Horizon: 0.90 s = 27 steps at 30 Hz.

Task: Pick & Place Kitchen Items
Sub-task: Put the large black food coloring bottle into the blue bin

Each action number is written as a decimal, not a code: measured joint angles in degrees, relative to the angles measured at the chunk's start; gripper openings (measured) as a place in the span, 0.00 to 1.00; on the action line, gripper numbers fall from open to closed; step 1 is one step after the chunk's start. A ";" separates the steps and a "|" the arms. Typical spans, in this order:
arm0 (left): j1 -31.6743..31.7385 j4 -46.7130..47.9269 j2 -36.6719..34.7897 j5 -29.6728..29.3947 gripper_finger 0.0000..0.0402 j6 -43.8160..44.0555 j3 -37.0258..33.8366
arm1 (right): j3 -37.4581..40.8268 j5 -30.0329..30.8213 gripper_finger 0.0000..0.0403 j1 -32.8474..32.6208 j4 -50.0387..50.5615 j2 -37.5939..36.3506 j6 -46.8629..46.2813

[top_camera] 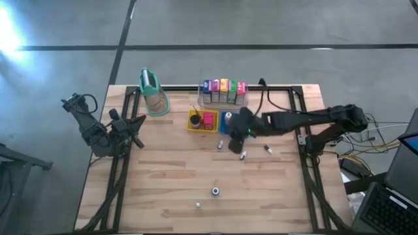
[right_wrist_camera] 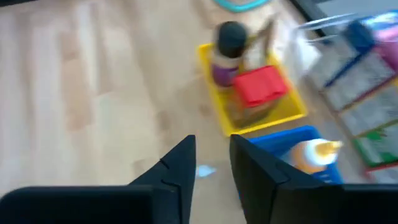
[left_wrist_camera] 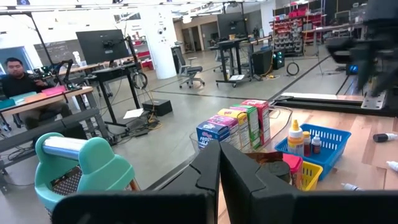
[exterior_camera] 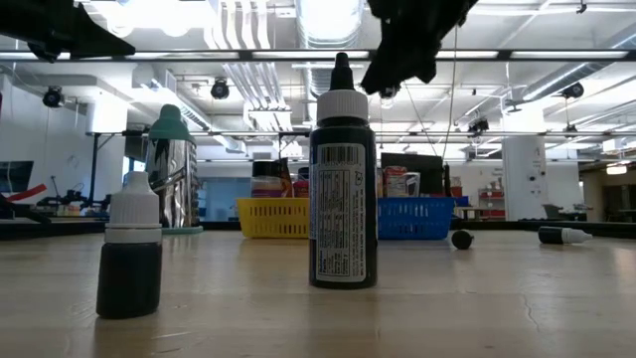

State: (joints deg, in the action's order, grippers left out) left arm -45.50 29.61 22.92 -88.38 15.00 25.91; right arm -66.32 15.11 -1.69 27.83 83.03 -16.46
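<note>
Red block [right_wrist_camera: 261, 86] in yellow tray [right_wrist_camera: 214, 93], just beyond right pincer [right_wrist_camera: 211, 163], slightly apart

left gripper [left_wrist_camera: 219, 171] fingers sitting pressed together | cartons [left_wrist_camera: 235, 123] standing in row | blue tray [left_wrist_camera: 328, 138] holding bottles

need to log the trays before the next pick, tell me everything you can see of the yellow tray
The yellow tray is a small square basket that looks like plastic, with slotted walls. It sits flat on the wooden table, in front of the clear bin of cartons and right beside the blue tray. Inside stand a red block and a small bottle with a dark cap, with a thin stick leaning by them. The right gripper hangs to the right of it without touching it.
</note>
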 joint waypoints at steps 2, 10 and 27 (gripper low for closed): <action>0.00 0.01 0.01 0.01 0.03 0.00 0.00 | 0.00 0.04 0.20 -3.02 0.52 -0.16 -1.46; 0.00 0.02 0.00 0.00 0.03 0.00 0.00 | 0.02 5.61 0.11 -16.34 0.55 0.47 -5.37; 0.00 0.02 0.00 0.00 0.03 0.00 0.00 | 0.02 16.41 0.06 -32.01 -0.31 0.60 -16.64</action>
State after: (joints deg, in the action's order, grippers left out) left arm -45.50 29.63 22.92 -88.38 15.00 25.91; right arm -66.30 31.53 -33.70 27.52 83.64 -33.10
